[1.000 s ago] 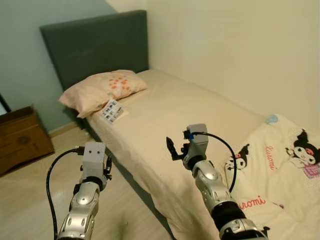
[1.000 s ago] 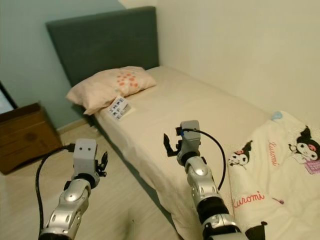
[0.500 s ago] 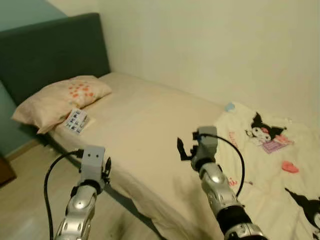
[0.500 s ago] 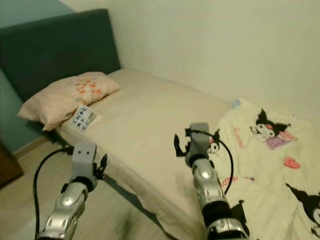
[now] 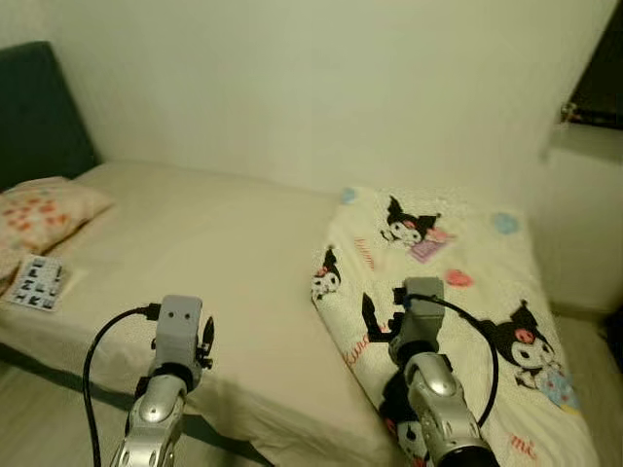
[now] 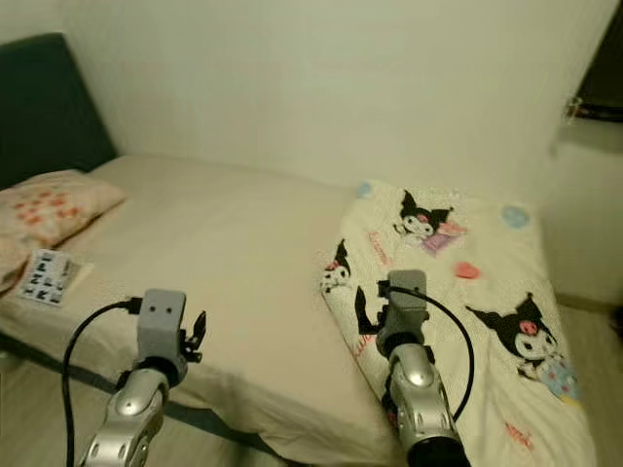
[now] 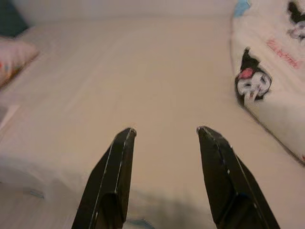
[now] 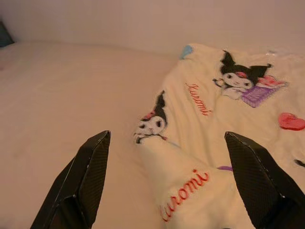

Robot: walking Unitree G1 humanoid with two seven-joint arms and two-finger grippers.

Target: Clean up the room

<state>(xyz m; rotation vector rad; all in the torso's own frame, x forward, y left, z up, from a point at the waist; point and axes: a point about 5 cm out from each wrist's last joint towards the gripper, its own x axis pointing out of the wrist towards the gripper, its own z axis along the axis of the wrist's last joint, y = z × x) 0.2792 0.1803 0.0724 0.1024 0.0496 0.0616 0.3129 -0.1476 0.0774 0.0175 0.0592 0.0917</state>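
We face a bed (image 5: 195, 243) with a bare cream sheet. A cartoon-print blanket (image 5: 458, 282) lies spread over its foot end, from about 12 o'clock round to 4 o'clock in the head view, with one folded edge lying on the sheet. At 9 o'clock a pink-patterned pillow (image 5: 39, 209) sits by the dark headboard (image 5: 39, 117), and just beside it, nearer us, lies a small printed card (image 5: 37, 282).

Our left gripper (image 7: 164, 131) hovers at 7 o'clock above the near edge of the mattress, its fingers parted and holding nothing. Our right gripper (image 8: 167, 138) hangs at 5 o'clock over the folded edge of the blanket, its fingers spread wide and empty, not touching the fabric.

A dark window (image 5: 599, 68) shows at 2 o'clock.
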